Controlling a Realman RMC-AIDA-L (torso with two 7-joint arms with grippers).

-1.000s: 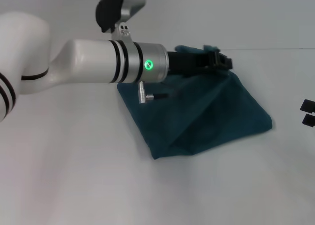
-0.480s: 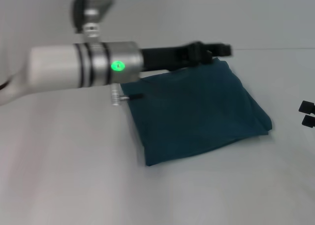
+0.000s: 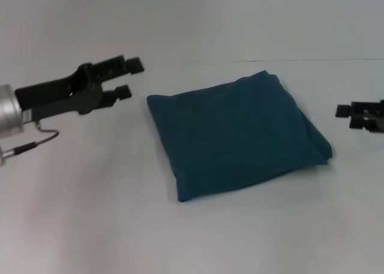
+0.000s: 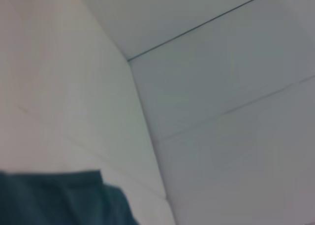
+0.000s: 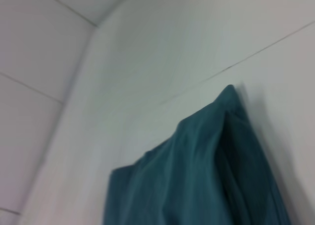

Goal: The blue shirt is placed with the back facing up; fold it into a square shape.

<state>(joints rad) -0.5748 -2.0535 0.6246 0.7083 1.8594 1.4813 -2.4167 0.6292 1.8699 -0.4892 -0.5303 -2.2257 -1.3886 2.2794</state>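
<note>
Head camera first: the left gripper [image 3: 125, 78] hangs above the white table [image 3: 90, 214] off to the left of the cloth, its two black fingers [image 3: 133, 63] spread with a clear gap between them and nothing held. It touches no fabric; my reading is that it stands clear because the folding work on that side is finished. The right gripper [image 3: 345, 111] shows only as dark tips at the right edge of the view, near the cloth's right side but apart from it, and whether it is spread or closed I cannot tell.

Between the two lies the blue shirt [image 3: 237, 133], a large plain dark teal-blue garment of soft matte fabric, folded into a compact, roughly square pad resting flat on the table. The pad sits turned relative to the table edge, one corner toward the robot at the lower left and another away at the upper right. With sides so nearly equal it has little long axis; if any, it runs from the far-left corner to the near-right one. Layered folds show along its right edge, which looks thicker.

From the right wrist camera, the shirt [image 5: 197, 176] shows stacked layers at one corner; the left wrist camera catches only a sliver of it [image 4: 59, 198]. Judged from this, the square looks essentially done.
</note>
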